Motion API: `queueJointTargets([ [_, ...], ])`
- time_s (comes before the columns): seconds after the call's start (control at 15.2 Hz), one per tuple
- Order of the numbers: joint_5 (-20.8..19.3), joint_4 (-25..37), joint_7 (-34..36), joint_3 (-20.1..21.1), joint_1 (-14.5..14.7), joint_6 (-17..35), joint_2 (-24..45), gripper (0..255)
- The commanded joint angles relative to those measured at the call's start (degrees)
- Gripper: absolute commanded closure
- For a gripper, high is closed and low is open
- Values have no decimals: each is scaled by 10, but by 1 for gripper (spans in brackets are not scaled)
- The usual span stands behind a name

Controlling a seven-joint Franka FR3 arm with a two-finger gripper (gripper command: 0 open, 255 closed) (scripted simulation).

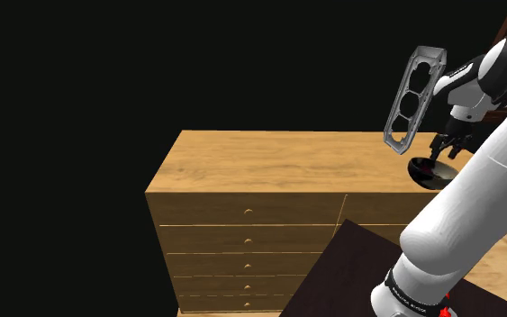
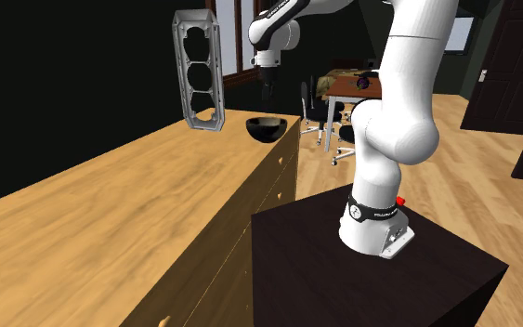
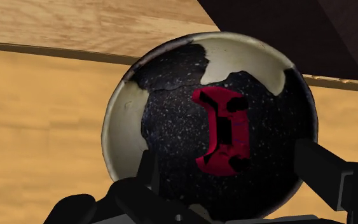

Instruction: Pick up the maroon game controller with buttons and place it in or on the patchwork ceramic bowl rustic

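Note:
The maroon game controller (image 3: pixel 224 130) lies inside the bowl (image 3: pixel 171 102), a dark speckled bowl with cream patches. The bowl (image 1: pixel 431 173) stands near the dresser top's edge closest to the arm, and in the second exterior view the bowl (image 2: pixel 265 128) is at the far end of the wooden top. My gripper (image 3: pixel 234 170) hangs just above the bowl, open, its black fingers (image 3: pixel 327 172) standing apart on either side of the controller without touching it. From the shoulder, the gripper (image 1: pixel 447 147) points down over the bowl; the gripper (image 2: pixel 267 91) is a little above the rim.
A grey upright frame with three openings (image 1: pixel 413 99) (image 2: pixel 199 70) stands on the wooden dresser top (image 1: pixel 269 158) (image 2: pixel 111 214) right beside the bowl. The dark stand (image 2: pixel 371 269) sits against the dresser's drawer side. Chairs and a table (image 2: pixel 343 88) are farther back.

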Motion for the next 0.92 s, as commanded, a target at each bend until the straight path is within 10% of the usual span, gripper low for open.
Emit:
queueJointTargets([
  [0.0, 0, 0, 0, 0, 0, 0, 0, 0],
  [0.86, -24, 57, 20, 17, -3, -74, -31, 0],
])
